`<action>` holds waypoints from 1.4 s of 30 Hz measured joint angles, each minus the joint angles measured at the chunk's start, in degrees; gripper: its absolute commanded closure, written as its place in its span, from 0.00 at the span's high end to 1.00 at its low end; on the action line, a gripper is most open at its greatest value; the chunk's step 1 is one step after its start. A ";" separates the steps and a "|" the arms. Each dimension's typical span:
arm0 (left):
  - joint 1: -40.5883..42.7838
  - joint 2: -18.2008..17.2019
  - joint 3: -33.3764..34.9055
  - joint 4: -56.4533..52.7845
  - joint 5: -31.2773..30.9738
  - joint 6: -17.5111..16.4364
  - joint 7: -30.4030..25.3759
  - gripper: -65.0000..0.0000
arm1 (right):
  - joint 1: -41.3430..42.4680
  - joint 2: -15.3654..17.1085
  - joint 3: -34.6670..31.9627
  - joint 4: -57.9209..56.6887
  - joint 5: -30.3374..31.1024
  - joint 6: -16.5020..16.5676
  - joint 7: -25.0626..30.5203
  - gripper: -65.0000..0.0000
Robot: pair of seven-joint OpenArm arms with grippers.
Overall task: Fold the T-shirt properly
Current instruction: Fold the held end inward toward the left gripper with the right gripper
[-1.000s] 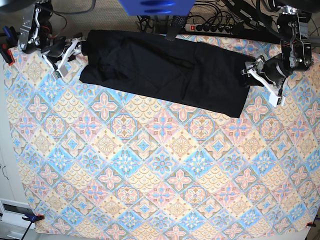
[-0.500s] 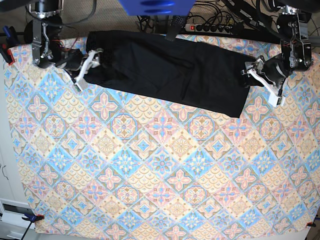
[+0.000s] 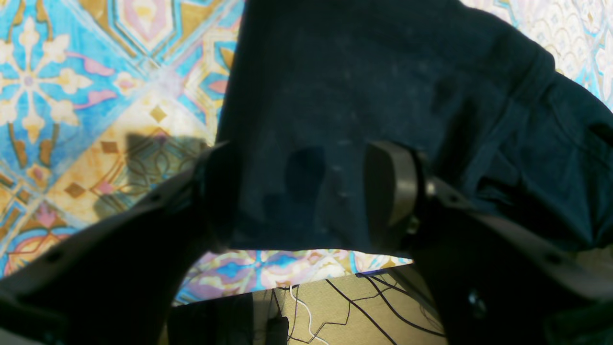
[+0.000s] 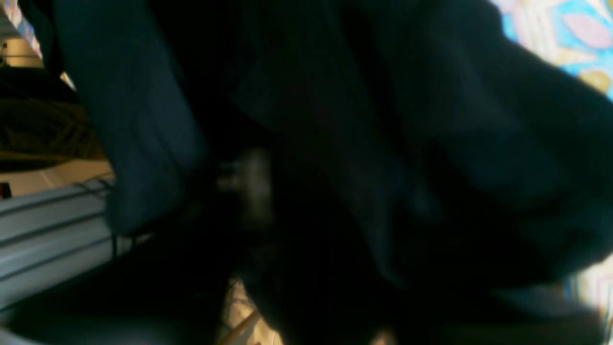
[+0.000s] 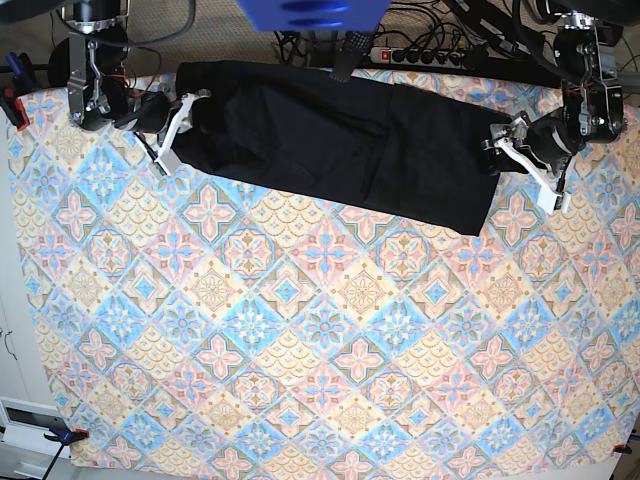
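Both pincers (image 5: 178, 128) (image 5: 522, 150) at T-shirt (image 5: 330, 135) edges.

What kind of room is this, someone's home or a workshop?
Probably a robotics lab or workshop: two robot arms work over a table with a patterned cloth, with a power strip and loose cables behind.

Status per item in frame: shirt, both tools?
T-shirt: folded into a long band, lying along the far edge of the table.
Left tool: open, straddling the shirt's end edge.
Right tool: at the shirt's other end, closure unclear; wrist view dark and blurred.
Patterned tablecloth: flat.
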 measured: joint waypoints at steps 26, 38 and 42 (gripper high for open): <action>-0.17 0.79 -0.37 0.02 -0.02 0.22 -0.09 0.38 | 15.87 5.20 6.32 -7.87 -13.09 0.04 -1.79 0.01; 0.00 4.35 -0.04 -0.09 0.07 0.02 -0.15 0.07 | 11.87 5.09 -0.39 11.50 -13.16 0.15 -4.39 0.01; 0.00 4.90 -0.02 -0.11 0.22 0.04 -0.04 0.07 | 12.33 5.29 -4.68 16.94 -13.90 0.00 -4.33 0.01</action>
